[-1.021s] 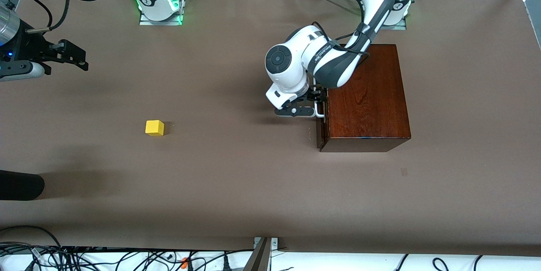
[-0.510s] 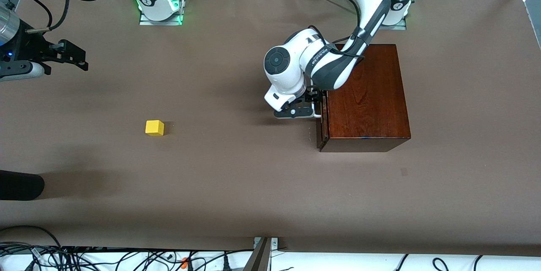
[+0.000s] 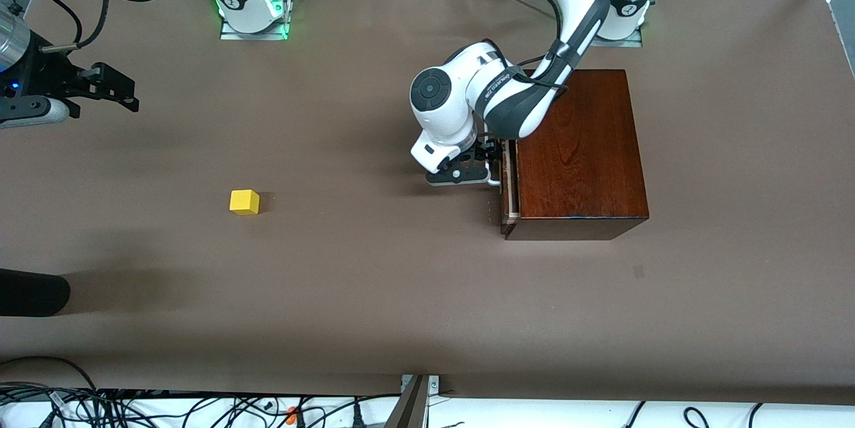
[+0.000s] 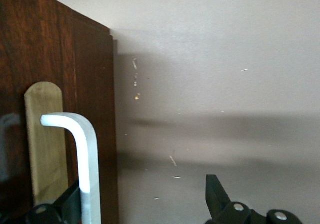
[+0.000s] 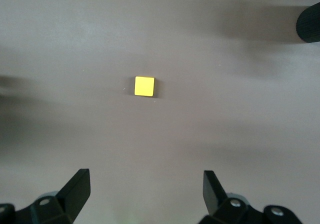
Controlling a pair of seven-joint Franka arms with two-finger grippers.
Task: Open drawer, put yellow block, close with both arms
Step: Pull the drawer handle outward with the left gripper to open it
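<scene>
The reddish-brown wooden box (image 3: pixel 581 154) stands toward the left arm's end of the table. Its drawer (image 3: pixel 511 191) is out a crack, and a thin pale strip shows beside the dark front (image 4: pixel 95 109). My left gripper (image 3: pixel 495 162) is open at the white handle (image 4: pixel 86 159). One finger (image 4: pixel 70 204) sits between the handle and the drawer front, the other finger (image 4: pixel 215 194) well clear over the table. The yellow block (image 3: pixel 244 201) lies on the table toward the right arm's end. My right gripper (image 3: pixel 130 97) waits open, high over the table, with the block (image 5: pixel 144 86) in its view.
A dark rounded object (image 3: pixel 33 292) juts in at the right arm's end of the table, nearer the front camera than the block. It also shows in the right wrist view (image 5: pixel 309 23). Loose cables (image 3: pixel 133 408) lie along the table edge nearest that camera.
My left gripper has moved a little toward the right arm's end with the handle, and the drawer has slid out a crack. The right arm and the block have not moved.
</scene>
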